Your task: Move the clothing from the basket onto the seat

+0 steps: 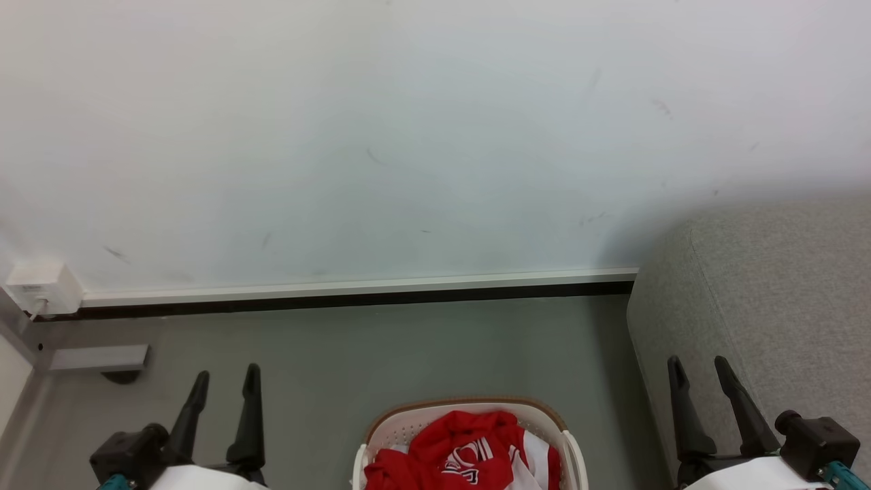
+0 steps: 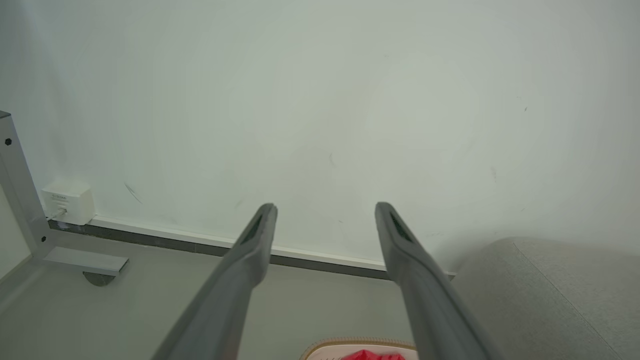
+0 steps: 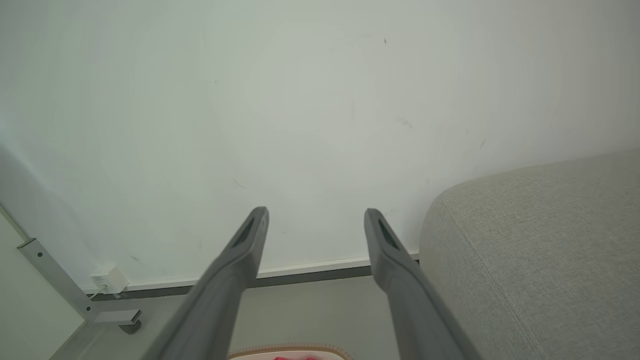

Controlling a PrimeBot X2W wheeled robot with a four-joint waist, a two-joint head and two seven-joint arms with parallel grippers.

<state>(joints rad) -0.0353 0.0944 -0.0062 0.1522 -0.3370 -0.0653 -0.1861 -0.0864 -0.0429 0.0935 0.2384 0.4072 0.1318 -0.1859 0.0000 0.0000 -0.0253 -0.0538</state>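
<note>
Between left claw [image 1: 228, 371] and right claw [image 1: 697, 361], both spread empty, sits basket [image 1: 469, 403]; floor [image 1: 381, 347] beyond.

A white box [image 1: 42, 286] sits low on the scuffed wall [image 1: 408, 136] above grey floor [image 1: 381, 347].

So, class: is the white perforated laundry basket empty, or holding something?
Holding something: crumpled red and white fabric clothing lies heaped inside the white perforated plastic basket, bottom hidden.
</note>
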